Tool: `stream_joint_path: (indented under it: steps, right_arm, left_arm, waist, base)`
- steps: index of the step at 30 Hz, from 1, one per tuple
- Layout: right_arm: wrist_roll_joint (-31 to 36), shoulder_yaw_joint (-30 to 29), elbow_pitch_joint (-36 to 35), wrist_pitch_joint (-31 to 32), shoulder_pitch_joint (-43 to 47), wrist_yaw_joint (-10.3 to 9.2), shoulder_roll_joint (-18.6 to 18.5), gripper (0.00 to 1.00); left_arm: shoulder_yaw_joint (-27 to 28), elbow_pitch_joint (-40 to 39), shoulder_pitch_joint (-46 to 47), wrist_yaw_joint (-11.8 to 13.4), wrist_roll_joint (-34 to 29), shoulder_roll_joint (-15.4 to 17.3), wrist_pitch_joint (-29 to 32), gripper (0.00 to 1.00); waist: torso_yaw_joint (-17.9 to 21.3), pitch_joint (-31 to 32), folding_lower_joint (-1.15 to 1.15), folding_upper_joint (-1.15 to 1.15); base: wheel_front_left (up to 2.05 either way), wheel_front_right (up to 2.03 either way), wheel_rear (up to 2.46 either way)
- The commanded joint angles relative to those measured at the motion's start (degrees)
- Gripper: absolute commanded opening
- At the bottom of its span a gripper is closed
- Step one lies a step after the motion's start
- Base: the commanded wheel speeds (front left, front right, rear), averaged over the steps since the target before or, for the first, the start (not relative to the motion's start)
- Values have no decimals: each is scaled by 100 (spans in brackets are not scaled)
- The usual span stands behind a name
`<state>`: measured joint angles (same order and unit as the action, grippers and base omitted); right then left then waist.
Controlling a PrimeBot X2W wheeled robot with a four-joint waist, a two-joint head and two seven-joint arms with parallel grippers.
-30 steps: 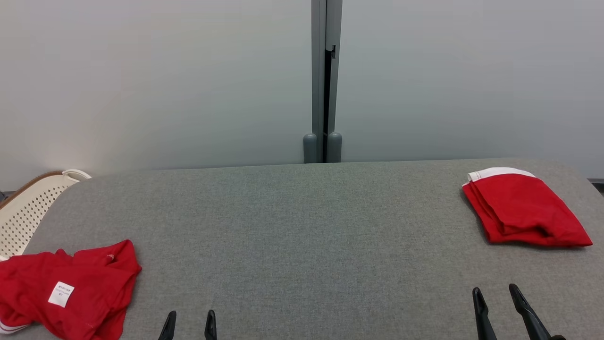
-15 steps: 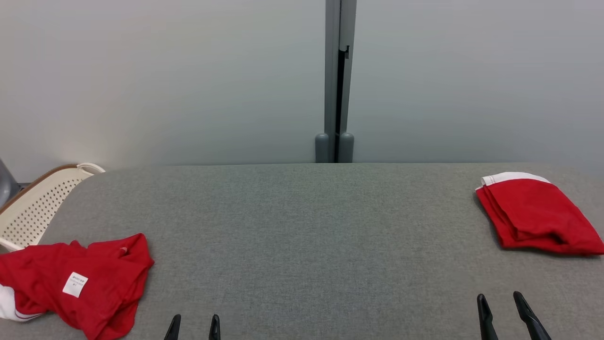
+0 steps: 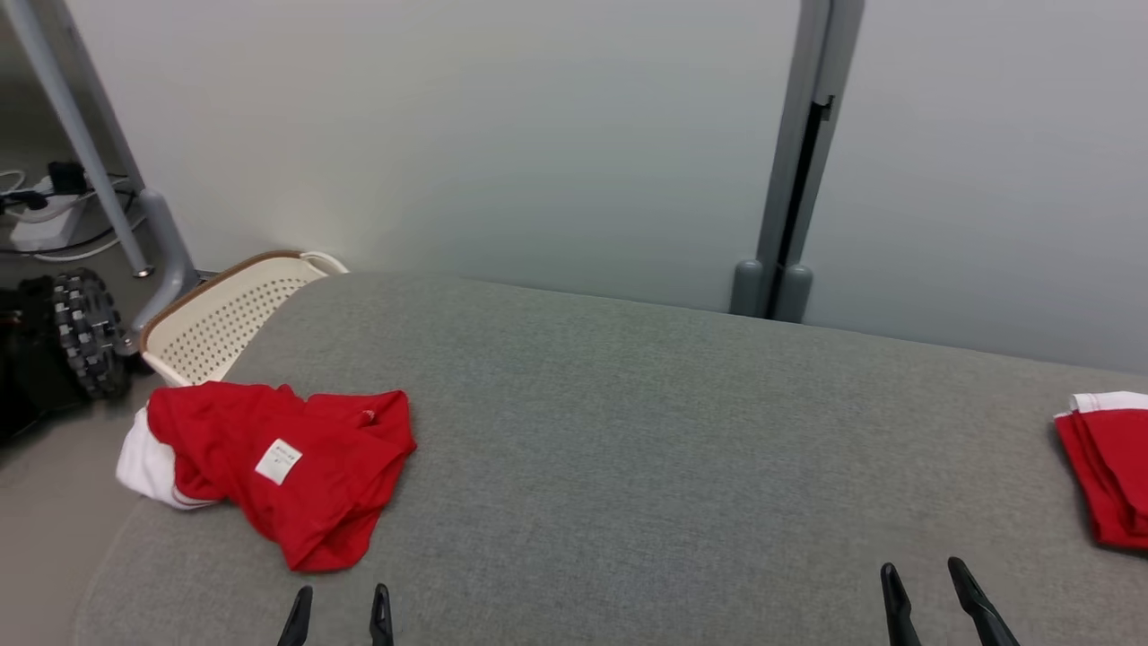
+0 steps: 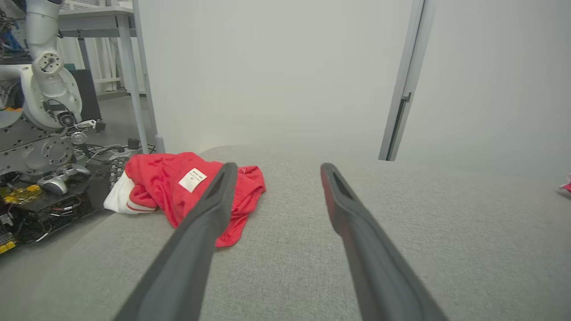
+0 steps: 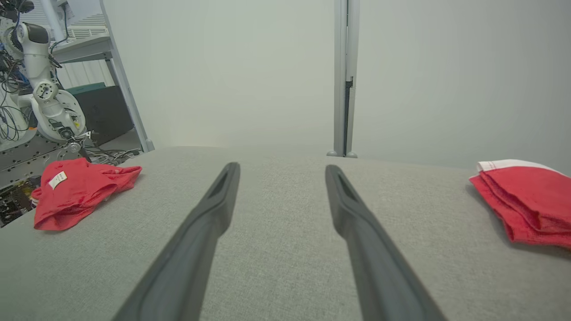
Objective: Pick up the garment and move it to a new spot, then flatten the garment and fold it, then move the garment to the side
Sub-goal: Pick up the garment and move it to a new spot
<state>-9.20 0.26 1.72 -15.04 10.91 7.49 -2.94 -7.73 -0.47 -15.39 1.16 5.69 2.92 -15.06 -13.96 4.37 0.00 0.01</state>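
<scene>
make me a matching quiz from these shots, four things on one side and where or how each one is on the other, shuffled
1 crumpled red garment
2 folded red garment
3 cream basket
4 left end effector

a beyond the far left corner of the table
b open, holding nothing
c right side of the table
d table's left edge, white label up

Pairs: 1-d, 2-c, 3-a, 4-b

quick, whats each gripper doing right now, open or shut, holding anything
Left gripper: open, holding nothing, short of the crumpled red garment.
Right gripper: open, holding nothing, above the grey table.
</scene>
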Motion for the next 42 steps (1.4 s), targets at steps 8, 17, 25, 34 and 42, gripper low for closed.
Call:
stream_joint_path:
  steps: [8, 17, 25, 34, 42]
  right_arm:
    - [45, 247, -17, -20, -39, -1, 5, 100]
    - [109, 273, 34, -20, 48, -1, 5, 100]
    - [410, 363, 100, -20, 35, 0, 2, 100]
    - [792, 183, -17, -20, -499, -1, -360, 100]
    - [876, -35, -123, -20, -1070, -1, -988, 100]
  left_arm:
    - [252, -89, -55, 95, -72, -5, -15, 100]
    - [374, -73, 8, 168, -8, -5, -15, 100]
    - [437, -58, -41, 226, 22, -5, -15, 100]
    - [680, -53, 901, 7, 44, 45, -15, 100]
    - [1074, 972, 3124, -470, 564, 660, 649, 100]
  waist:
    - [-608, -147, 0, -1]
    - [-960, -172, 0, -1]
    - [-1167, -217, 0, -1]
    - [-1012, -1148, 0, -1]
    - [-794, -2140, 0, -1]
  base:
    - [0, 0, 0]
    - [0, 0, 0]
    - [0, 0, 0]
    - [0, 0, 0]
    - [0, 0, 0]
